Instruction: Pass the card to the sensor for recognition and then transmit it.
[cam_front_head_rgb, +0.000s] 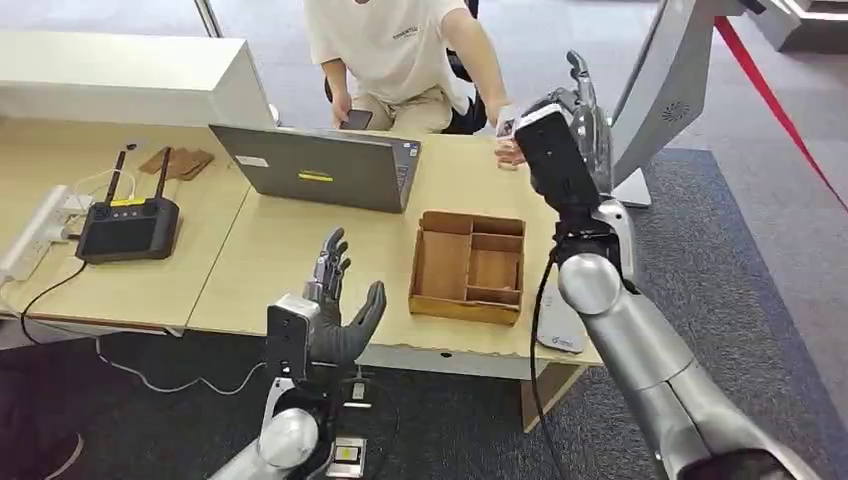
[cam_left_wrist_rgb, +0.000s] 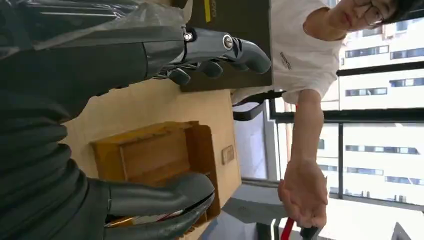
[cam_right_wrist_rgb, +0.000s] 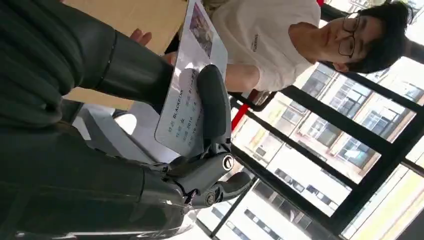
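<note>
My right hand (cam_right_wrist_rgb: 200, 150) pinches the card (cam_right_wrist_rgb: 192, 85), raised at 1 o'clock toward the person's hand (cam_front_head_rgb: 508, 150): handover step. Next: release on their grasp. My left hand (cam_front_head_rgb: 335, 310) is spread, holding nothing.

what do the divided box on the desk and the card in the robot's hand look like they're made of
The divided box looks like plain brown cardboard or thin wood: matte, with thin flat partitions; which one is hard to tell. The card, pinched in the right hand, looks like glossy plastic or laminate: stiff, flat and printed.
</note>
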